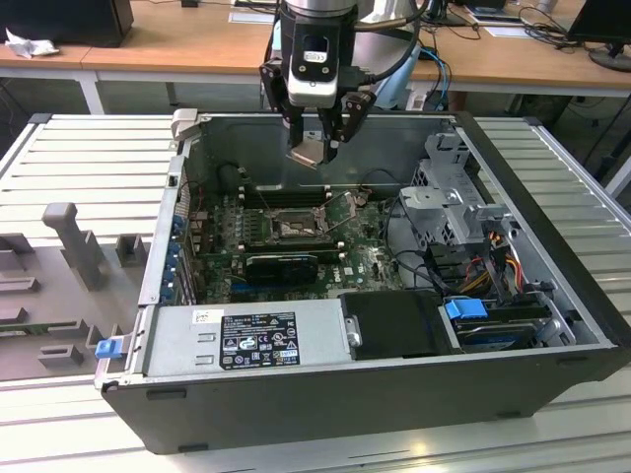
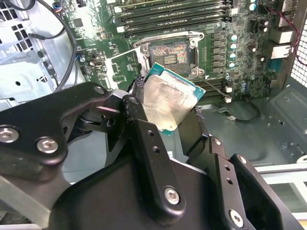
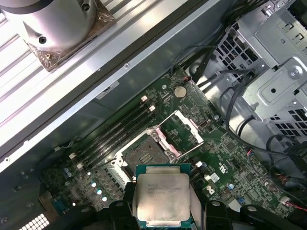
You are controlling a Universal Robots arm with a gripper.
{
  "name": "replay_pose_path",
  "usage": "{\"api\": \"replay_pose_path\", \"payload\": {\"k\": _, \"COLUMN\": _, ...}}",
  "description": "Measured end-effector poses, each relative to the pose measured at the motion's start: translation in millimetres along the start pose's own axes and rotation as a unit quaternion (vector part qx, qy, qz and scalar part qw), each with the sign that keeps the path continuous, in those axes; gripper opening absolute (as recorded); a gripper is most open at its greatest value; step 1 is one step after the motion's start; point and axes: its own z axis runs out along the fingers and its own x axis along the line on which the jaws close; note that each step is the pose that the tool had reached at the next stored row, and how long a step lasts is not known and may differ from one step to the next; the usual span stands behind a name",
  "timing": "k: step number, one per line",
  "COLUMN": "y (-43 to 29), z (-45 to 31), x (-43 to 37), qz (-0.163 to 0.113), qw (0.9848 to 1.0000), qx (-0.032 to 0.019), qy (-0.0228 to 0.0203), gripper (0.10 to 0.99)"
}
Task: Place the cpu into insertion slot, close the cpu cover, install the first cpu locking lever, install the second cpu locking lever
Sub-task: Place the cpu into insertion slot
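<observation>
Wooden desks (image 1: 177,44) line the back of the room, and in front of them a ribbed metal bench (image 1: 557,158) carries an open computer case (image 1: 394,394) lying on its side. The tool (image 1: 314,150) hangs over the far part of the case, above the green circuit board (image 1: 365,261). Its black fingers (image 2: 139,112) are set wide apart and clamp the cpu (image 1: 308,153) by two opposite edges. In the exterior view the cpu sits tilted in the grip, well clear of the board. In both wrist views its silvery face shows between the fingers, with a thin green edge around it. The insertion slot (image 3: 148,149) lies below the tool, apart from the cpu, with its dark centre uncovered inside the metal rim. The cpu cover (image 3: 187,127) is swung open just beside the slot, and the board is visible through its square window. Long black memory slots (image 2: 172,14) run along one side of the insertion slot, farther from the tool than the slot.
</observation>
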Motion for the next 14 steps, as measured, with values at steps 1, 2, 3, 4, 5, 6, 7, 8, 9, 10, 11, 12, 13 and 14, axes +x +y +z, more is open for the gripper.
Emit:
{"api": "replay_pose_path", "payload": {"k": 1, "y": 0.0, "z": 0.0, "x": 0.0, "qz": 0.001, "qw": 1.0000, "qx": 0.0000, "qy": -0.0001, "gripper": 0.529}}
{"api": "replay_pose_path", "payload": {"k": 2, "y": 0.0, "z": 0.0, "x": 0.0, "qz": 0.003, "qw": 1.0000, "qx": 0.0000, "qy": -0.0003, "gripper": 0.529}}
{"api": "replay_pose_path", "payload": {"k": 3, "y": 0.0, "z": 0.0, "x": 0.0, "qz": 0.005, "qw": 1.0000, "qx": -0.0001, "qy": -0.0004, "gripper": 0.529}}
{"api": "replay_pose_path", "payload": {"k": 4, "y": 0.0, "z": 0.0, "x": 0.0, "qz": 0.006, "qw": 1.0000, "qx": -0.0001, "qy": -0.0006, "gripper": 0.529}}
{"api": "replay_pose_path", "payload": {"k": 5, "y": 0.0, "z": 0.0, "x": 0.0, "qz": 0.009, "qw": 1.0000, "qx": -0.0002, "qy": -0.0007, "gripper": 0.529}}
{"api": "replay_pose_path", "payload": {"k": 6, "y": 0.0, "z": 0.0, "x": 0.0, "qz": 0.011, "qw": 0.9999, "qx": -0.0002, "qy": -0.0010, "gripper": 0.529}}
{"api": "replay_pose_path", "payload": {"k": 7, "y": 0.0, "z": 0.0, "x": 0.0, "qz": 0.012, "qw": 0.9999, "qx": -0.0002, "qy": -0.0011, "gripper": 0.529}}
{"api": "replay_pose_path", "payload": {"k": 8, "y": 0.0, "z": 0.0, "x": 0.0, "qz": 0.014, "qw": 0.9999, "qx": -0.0003, "qy": -0.0012, "gripper": 0.529}}
{"api": "replay_pose_path", "payload": {"k": 9, "y": 0.0, "z": 0.0, "x": 0.0, "qz": 0.015, "qw": 0.9999, "qx": -0.0003, "qy": -0.0014, "gripper": 0.529}}
{"api": "replay_pose_path", "payload": {"k": 10, "y": 0.0, "z": 0.0, "x": 0.0, "qz": 0.017, "qw": 0.9999, "qx": -0.0003, "qy": -0.0015, "gripper": 0.529}}
{"api": "replay_pose_path", "payload": {"k": 11, "y": 0.0, "z": 0.0, "x": 0.0, "qz": 0.020, "qw": 0.9998, "qx": -0.0004, "qy": -0.0017, "gripper": 0.529}}
{"api": "replay_pose_path", "payload": {"k": 12, "y": 0.0, "z": 0.0, "x": 0.0, "qz": 0.022, "qw": 0.9998, "qx": -0.0004, "qy": -0.0020, "gripper": 0.529}}
{"api": "replay_pose_path", "payload": {"k": 13, "y": 0.0, "z": 0.0, "x": 0.0, "qz": 0.024, "qw": 0.9997, "qx": -0.0005, "qy": -0.0021, "gripper": 0.529}}
{"api": "replay_pose_path", "payload": {"k": 14, "y": 0.0, "z": 0.0, "x": 0.0, "qz": 0.026, "qw": 0.9997, "qx": -0.0005, "qy": -0.0023, "gripper": 0.529}}
